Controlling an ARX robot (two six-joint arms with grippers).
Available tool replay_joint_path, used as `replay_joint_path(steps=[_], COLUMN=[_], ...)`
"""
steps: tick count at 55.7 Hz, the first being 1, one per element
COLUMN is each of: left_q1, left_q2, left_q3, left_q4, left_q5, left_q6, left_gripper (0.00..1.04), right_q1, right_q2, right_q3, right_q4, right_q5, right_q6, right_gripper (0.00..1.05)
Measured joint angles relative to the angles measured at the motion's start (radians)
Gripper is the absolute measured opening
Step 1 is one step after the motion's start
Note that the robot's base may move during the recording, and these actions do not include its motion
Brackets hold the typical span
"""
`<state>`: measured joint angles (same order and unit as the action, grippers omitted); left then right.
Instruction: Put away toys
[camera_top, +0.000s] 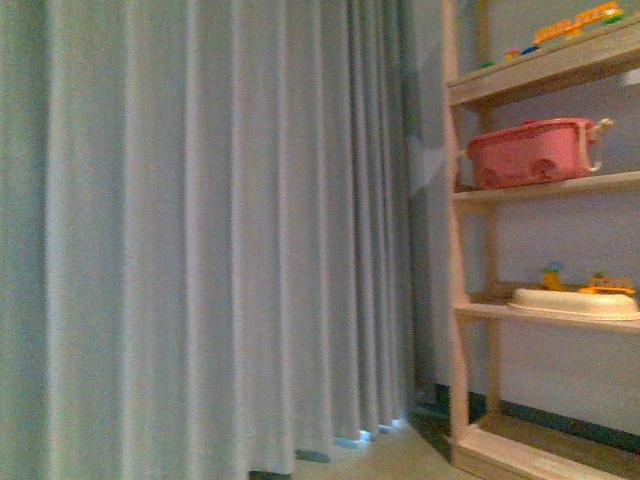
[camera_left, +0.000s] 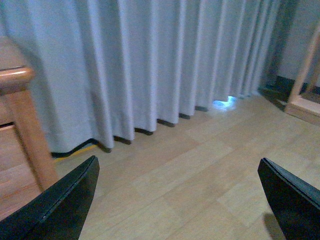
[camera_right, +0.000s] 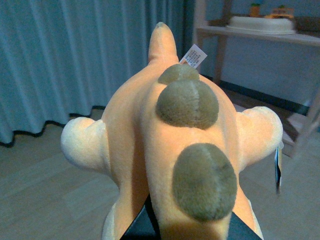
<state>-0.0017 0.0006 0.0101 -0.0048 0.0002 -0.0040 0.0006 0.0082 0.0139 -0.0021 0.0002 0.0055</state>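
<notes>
In the right wrist view my right gripper (camera_right: 185, 232) is shut on the orange-yellow plush animal (camera_right: 150, 130), which fills the frame. It has olive-grey round patches along its back, pale stubby limbs, a pointed end and a white tag. It is held above the wooden floor. Its eye is hidden. In the left wrist view my left gripper (camera_left: 180, 200) is open and empty, its black fingers (camera_left: 60, 205) wide apart over bare wooden floor. Neither arm shows in the front view.
A grey curtain (camera_top: 200, 230) covers the left and middle. A wooden shelf unit (camera_top: 460, 250) stands at the right with a pink toy bin (camera_top: 530, 152), a white tray (camera_top: 575, 302) and small toys. A wooden post (camera_left: 27, 135) stands beside my left gripper.
</notes>
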Motion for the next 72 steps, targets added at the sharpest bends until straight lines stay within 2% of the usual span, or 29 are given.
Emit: replay_joint_path(steps=[72], left_q1=[-0.001], left_q2=[0.000], left_q3=[0.000], left_q4=[0.000], left_q5=[0.000], left_q6=[0.000], left_gripper=[0.98], right_q1=[-0.001], right_q2=[-0.001], right_q3=[0.000], right_q4=[0.000], right_q5=[-0.007], right_q6=[0.000], right_gripper=[0.07])
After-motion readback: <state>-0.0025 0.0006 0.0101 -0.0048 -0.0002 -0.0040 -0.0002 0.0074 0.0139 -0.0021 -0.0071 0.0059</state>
